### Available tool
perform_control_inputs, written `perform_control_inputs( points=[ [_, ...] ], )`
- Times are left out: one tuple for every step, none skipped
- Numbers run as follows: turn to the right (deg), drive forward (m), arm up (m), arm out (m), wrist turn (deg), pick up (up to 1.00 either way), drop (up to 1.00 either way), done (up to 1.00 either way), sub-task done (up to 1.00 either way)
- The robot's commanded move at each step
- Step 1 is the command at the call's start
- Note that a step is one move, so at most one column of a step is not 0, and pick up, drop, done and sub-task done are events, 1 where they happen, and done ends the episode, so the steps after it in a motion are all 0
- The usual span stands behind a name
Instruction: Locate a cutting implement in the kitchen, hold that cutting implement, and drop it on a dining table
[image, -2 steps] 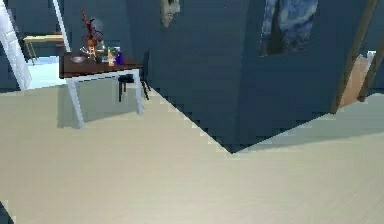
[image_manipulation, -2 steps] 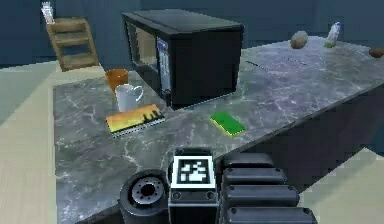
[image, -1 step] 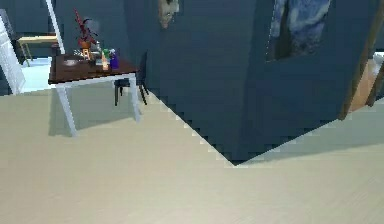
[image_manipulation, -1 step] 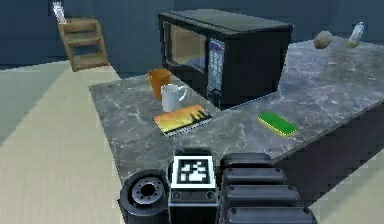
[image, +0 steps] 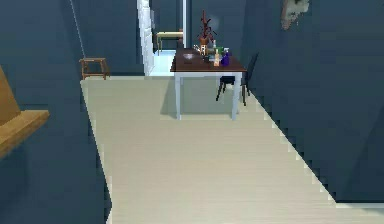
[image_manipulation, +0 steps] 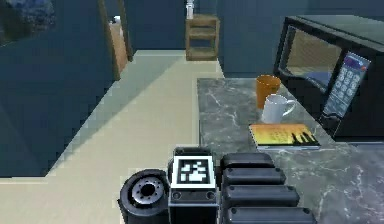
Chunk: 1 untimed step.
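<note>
Stretch robot standing beside a kitchen bench (image_manipulation: 225, 115), arm at short reach. In the arm side view the arm's dark square segments (image_manipulation: 250, 185) rise from the bottom edge. A white marker square (image_manipulation: 195, 170) sits at their left, and left of that is the gripper (image_manipulation: 145, 195), seen as a dark round body. Its far end cannot be made out, so whether it holds anything cannot be told. The grey marbled bench lies up and to the right of the gripper, apart from it. It carries a dark microwave (image_manipulation: 335, 65) at the back, an orange cup (image_manipulation: 266, 88) just beside a white mug (image_manipulation: 281, 106), and, nearer the arm, a flat yellow thing (image_manipulation: 284, 135). No cutting implement lies among these. Judged from the task, the coming move turns on this. Any search or reach would go not toward this view's right, over the bench's near edge, but toward the pale floor (image_manipulation: 140, 110) beyond the gripper. Farther out stand a wooden shelf unit (image_manipulation: 203, 38) and a wooden door (image_manipulation: 118, 40). In the forward view the dining table (image: 235, 68), dark-topped on white legs, stands well ahead across the floor. It bears a vase of branches (image: 205, 30), with a dark chair (image: 238, 88) at its right and a small wooden stool (image: 93, 67) well to its left. The task appears to be at its first step, finding the implement.
</note>
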Motion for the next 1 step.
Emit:
perform_control_inputs(
  points=[
    [0.0, 0.20, 0.00, 0.00, 0.0, 0.00, 0.00, 0.00, 0.00]
  ],
)
